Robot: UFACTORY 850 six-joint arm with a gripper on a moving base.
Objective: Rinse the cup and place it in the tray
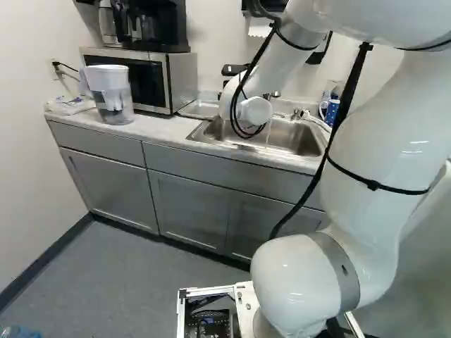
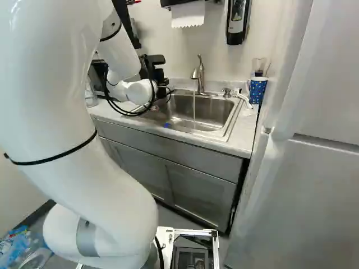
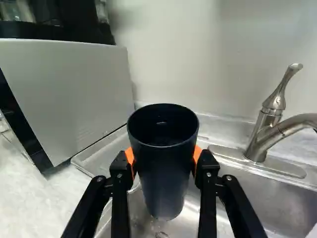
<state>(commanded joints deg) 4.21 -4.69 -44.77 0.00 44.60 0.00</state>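
Observation:
In the right base view my black gripper [image 2: 160, 75] is partly hidden behind the white wrist, over the sink's side nearer the microwave. The wrist view shows the gripper [image 3: 164, 161] shut on a dark cup [image 3: 164, 173], orange pads pressing it from two sides. Upright, with its open rim up, the cup hangs above the sink [image 3: 277, 193]. A shallow metal tray [image 3: 96, 157] lies between microwave and sink, beyond the cup to one side. Water runs from the faucet [image 2: 200, 75] into the basin, away from the cup.
The microwave [image 1: 184, 81] stands beside the tray, with a coffee maker on top. A water pitcher [image 1: 113, 95] is on the counter [image 1: 151, 127]. At the sink's other end is a blue patterned cup [image 2: 257, 91], near the tall white fridge [image 2: 303, 185].

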